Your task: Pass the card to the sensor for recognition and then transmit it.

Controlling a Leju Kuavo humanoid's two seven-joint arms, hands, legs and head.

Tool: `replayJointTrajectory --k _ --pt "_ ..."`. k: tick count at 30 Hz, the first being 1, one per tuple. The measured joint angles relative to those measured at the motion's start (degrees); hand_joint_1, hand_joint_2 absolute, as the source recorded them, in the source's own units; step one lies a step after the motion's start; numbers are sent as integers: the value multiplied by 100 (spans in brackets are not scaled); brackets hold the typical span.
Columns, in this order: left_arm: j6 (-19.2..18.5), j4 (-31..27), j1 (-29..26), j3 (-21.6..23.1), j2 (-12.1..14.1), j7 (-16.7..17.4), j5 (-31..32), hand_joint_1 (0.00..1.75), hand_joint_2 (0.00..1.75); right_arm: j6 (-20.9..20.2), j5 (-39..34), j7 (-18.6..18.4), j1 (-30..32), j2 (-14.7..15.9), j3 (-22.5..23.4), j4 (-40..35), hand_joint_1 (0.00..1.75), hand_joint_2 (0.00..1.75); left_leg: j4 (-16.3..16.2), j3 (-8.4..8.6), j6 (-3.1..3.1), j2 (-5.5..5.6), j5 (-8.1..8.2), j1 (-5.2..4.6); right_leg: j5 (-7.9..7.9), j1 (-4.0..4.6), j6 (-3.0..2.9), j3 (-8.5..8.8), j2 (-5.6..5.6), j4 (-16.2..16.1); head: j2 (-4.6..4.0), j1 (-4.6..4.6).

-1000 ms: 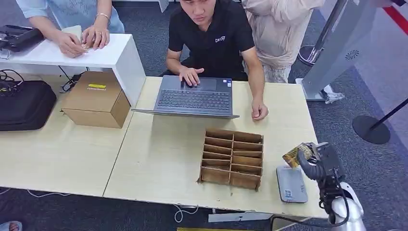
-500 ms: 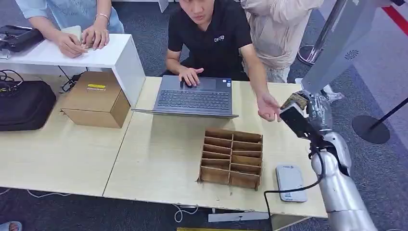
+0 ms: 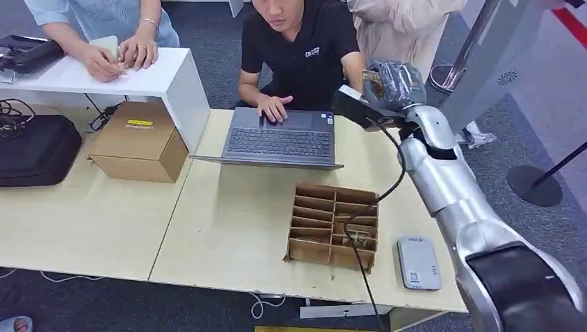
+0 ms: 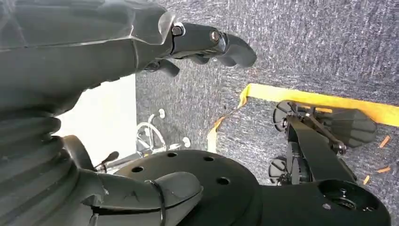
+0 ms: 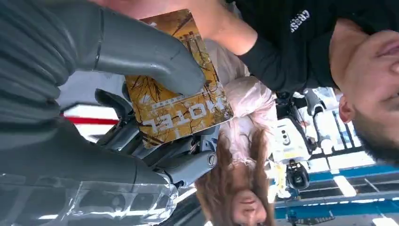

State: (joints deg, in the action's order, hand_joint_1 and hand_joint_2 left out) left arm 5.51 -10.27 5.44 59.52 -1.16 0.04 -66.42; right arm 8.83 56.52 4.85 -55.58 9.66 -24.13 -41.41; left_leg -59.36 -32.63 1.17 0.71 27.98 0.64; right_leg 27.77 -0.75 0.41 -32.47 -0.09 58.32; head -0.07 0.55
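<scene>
I have my right hand [image 3: 392, 81] raised high over the far edge of the pale wooden table [image 3: 228, 228], extended toward the person in the black polo shirt [image 3: 304, 48] seated behind the grey open laptop [image 3: 280, 142]. The glossy yellow-and-brown hotel key card [image 5: 176, 89] sits pinched in that hand: in the right wrist view the thick grey thumb [image 5: 141, 52] presses on its printed face and the darker fingers back it from behind, with the far end of the card sticking out free. The flat grey card sensor pad [image 3: 418, 263] lies well behind the hand, near the table's front right corner, just beside the brown cardboard divider tray [image 3: 334, 227].

I judge this to be the handover, with the card offered for taking. To do it well I want the arm steady and the exposed end of the card pointed toward the person, not toward their face, which is close. I should keep the pinch firm until their fingers clearly have the free end, then ease the thumb off rather than snap it away, so the card neither drops onto the laptop nor gets tugged.

My left hand [image 4: 141, 61] hangs low over dark grey carpet, holding nothing, its fingers loosely apart from the thumb.
</scene>
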Motion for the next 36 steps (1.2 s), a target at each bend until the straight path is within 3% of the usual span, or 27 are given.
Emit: replayJointTrajectory --k 9,18,19,20,22,36 --pt "-7 2 1 22 7 0 -26 0 175 112 94 -116 -555 -240 -275 996 175 175 -1 -1 0 0 0 0 0 0 0 -3 -1 -2 0 2" --pt "-11 2 1 26 11 2 -44 0 175 135 57 -70 -709 -280 -295 1398 175 175 -2 -1 0 -2 0 0 -4 0 0 -4 2 -1 0 2" --pt "-11 2 1 28 13 2 -44 0 175 136 46 -61 -711 -282 -295 1420 147 175 -2 -1 0 -2 0 0 -4 0 0 -4 2 -1 0 2" --pt "-13 2 1 30 13 2 -44 0 175 135 43 -55 -712 -282 -295 1440 52 175 -2 -1 0 -2 0 0 -4 0 0 -4 1 -1 0 2" --pt "-15 2 1 35 20 2 -44 0 175 135 -6 -46 -713 -282 -295 1479 0 175 -2 -1 0 -2 0 0 -4 0 0 -4 1 -1 0 2" --pt "-22 2 -2 70 26 2 -114 0 175 223 -420 177 -741 -295 -61 1573 0 175 -3 -1 2 -2 -1 0 -5 0 2 -7 2 -2 0 2"
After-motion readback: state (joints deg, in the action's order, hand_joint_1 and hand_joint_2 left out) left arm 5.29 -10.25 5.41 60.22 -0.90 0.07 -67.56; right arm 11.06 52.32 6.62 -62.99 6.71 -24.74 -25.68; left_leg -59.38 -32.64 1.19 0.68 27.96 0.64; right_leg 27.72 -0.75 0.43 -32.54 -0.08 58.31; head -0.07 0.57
